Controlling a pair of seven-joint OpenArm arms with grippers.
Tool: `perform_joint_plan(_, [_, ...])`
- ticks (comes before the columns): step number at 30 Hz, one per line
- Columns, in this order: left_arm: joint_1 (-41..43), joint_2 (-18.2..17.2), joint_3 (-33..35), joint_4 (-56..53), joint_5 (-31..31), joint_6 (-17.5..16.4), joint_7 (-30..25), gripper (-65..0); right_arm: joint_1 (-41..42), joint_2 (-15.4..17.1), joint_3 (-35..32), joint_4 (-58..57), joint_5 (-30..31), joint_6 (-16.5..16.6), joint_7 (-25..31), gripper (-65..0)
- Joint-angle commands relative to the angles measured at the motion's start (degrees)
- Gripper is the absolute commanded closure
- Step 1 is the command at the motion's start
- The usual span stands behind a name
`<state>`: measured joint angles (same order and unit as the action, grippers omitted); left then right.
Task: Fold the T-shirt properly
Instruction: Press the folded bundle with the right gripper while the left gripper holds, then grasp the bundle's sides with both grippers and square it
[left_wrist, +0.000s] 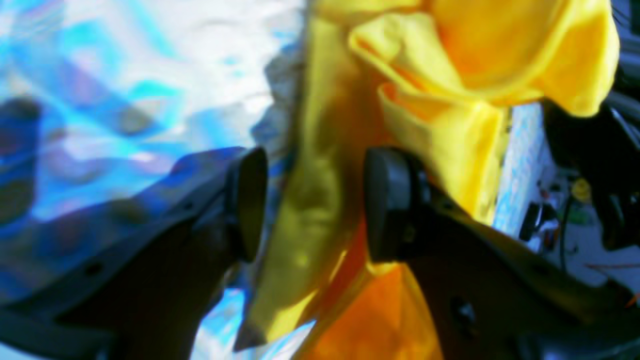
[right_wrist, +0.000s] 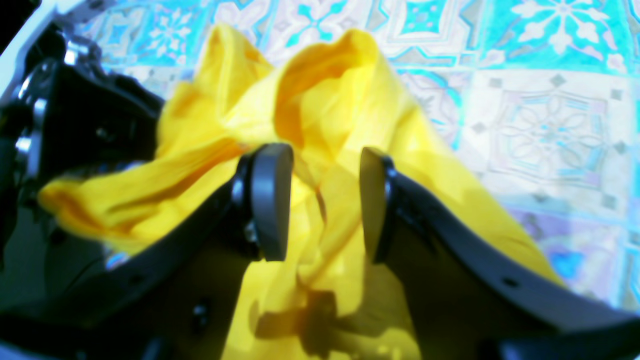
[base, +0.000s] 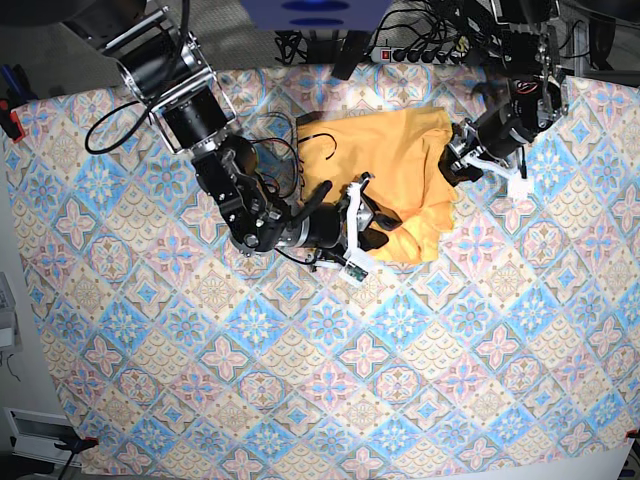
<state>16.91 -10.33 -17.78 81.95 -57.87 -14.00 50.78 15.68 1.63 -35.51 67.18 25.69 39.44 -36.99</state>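
The T-shirt (base: 400, 180) lies bunched at the far middle of the tablecloth (base: 300, 380) on the table. Both the left gripper (left_wrist: 315, 205) and right gripper (right_wrist: 325, 200) stand apart around loose folds (nothing pinched). Best to lift clear slowly, so the cloth doesn't snag.

The T-shirt (base: 400, 170) lies bunched on the tablecloth (base: 300, 380) toward the far side of the surface, right of centre in the base view. My right gripper (base: 368, 228) sits at its near-left edge, my left gripper (base: 452, 160) at its right edge. Cloth folds lie between both sets of jaws, which stand apart.
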Motion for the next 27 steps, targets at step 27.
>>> perform_joint_plan(27, [-7.6,-4.9,8.1,10.8,6.7,-0.4,4.0,-30.8,1.2,1.7,0.6,1.0,1.1,0.6,1.6,-22.4])
